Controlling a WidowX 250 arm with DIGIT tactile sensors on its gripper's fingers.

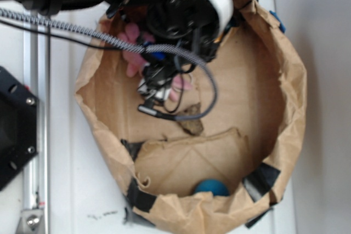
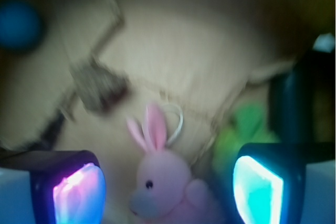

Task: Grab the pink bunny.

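Note:
The pink bunny [image 2: 163, 182] lies on the brown paper floor, ears pointing away and dark eye showing, with a white loop behind its ears. My gripper [image 2: 168, 187] is open. Its two glowing pads [image 2: 79, 195] stand on either side of the bunny with gaps on both sides, touching nothing. In the exterior view the arm hangs over the back left of the bag and covers most of the bunny [image 1: 130, 45]. Pink patches show to the left and right of the gripper [image 1: 162, 94].
Everything sits inside a wide brown paper bag [image 1: 290, 97] with rolled rim and black tape patches. A lime-green plush [image 2: 241, 127] lies just right of the bunny. A blue ball [image 1: 211, 187] rests at the bag's near wall. A torn brown scrap [image 1: 192, 124] lies mid-floor.

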